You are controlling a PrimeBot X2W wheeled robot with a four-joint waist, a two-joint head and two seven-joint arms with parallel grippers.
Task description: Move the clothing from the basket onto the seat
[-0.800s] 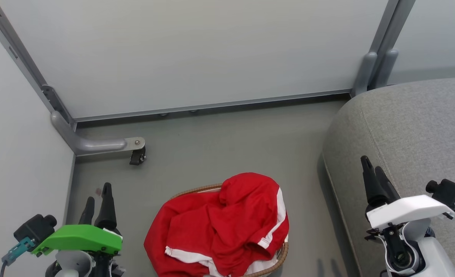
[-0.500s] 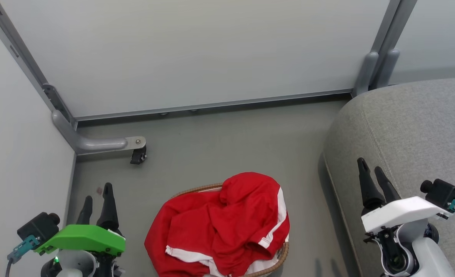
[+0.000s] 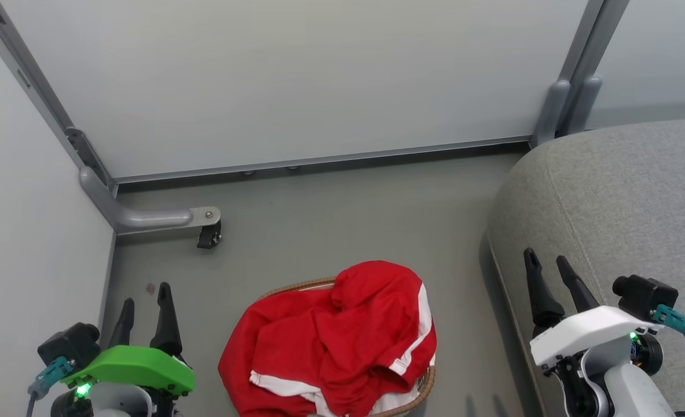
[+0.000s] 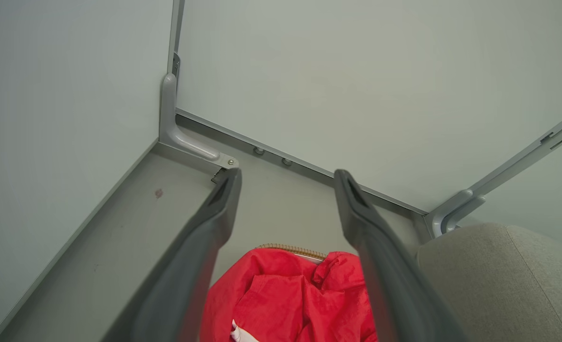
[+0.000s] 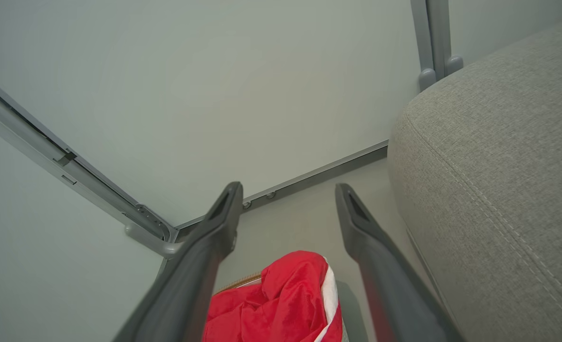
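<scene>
The red clothing (image 3: 330,341) with white stripes lies heaped over the basket (image 3: 296,285), whose brown woven rim peeks out at the back, on the floor at the bottom middle of the head view. My left gripper (image 3: 145,295) stands open to the left of it, apart from it. Open too, my right gripper (image 3: 548,260) hangs to the right, in front of the grey seat (image 3: 620,197). The left wrist view shows the clothing (image 4: 285,299) below between the open left gripper (image 4: 285,178). The right wrist view shows the clothing (image 5: 281,299), the seat (image 5: 494,166) and the open right gripper (image 5: 288,190).
Pale partition walls (image 3: 296,75) close the back and left sides. A grey metal foot with a small caster (image 3: 208,236) juts onto the floor at the left. Grey floor (image 3: 348,214) lies between the basket and the back wall.
My right gripper has moved down and left in the head view, and its two fingers now show further apart. My left gripper has shifted slightly. The clothing has not moved.
</scene>
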